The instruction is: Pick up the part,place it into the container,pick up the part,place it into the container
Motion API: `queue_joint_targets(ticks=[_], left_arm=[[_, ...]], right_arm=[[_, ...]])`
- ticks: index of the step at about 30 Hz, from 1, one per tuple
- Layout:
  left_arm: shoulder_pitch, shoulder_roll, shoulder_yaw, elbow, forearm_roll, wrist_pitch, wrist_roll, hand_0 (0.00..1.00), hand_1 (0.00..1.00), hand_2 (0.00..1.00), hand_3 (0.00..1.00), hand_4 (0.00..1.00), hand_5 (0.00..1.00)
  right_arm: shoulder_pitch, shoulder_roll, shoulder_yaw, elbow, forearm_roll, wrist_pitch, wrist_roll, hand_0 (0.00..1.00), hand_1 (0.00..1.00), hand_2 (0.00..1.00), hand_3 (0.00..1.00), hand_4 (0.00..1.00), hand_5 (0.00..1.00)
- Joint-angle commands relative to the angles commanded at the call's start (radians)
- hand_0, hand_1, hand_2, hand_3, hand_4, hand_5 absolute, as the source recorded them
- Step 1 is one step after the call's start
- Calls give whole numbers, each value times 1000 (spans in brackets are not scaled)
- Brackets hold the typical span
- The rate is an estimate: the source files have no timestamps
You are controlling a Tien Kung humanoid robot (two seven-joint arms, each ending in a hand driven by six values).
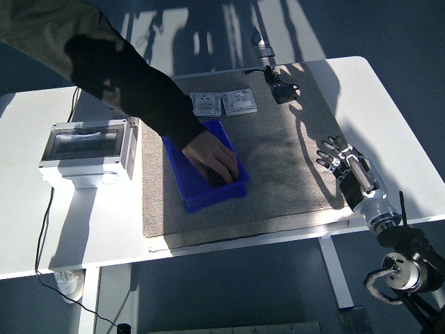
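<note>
- A dark part sits in the near right corner of the blue container, mostly covered by a person's hand, so only a sliver of it shows.
- The person's hand is down inside the blue container, palm lowered over the contents; whether it grips anything, I cannot tell.
- The person's dark sleeve runs in from the top left, crossing above the far left corner of the container.
- The container rests on a grey-brown mat that covers the middle of the white worktop.
- At the far side of the mat, two pale square plates lie side by side, just beyond the container.
- Further back on the right, a small black adapter with its cable rests on the mat's far edge.
- The right robot hand is at the mat's right edge, well apart from the container, fingers loosely spread and holding nothing.
- Off the mat on the left, a grey box with a clear lid stands on the worktop, near the container's left side.
</note>
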Motion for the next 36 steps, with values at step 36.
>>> queue_joint_targets(ticks=[36], left_arm=[[0, -4, -1, 0, 2, 2, -3, 617, 626, 617, 627, 602, 809]], right_arm=[[-5, -4, 118, -30, -58, -57, -26, 794, 693, 719, 653, 998, 522]])
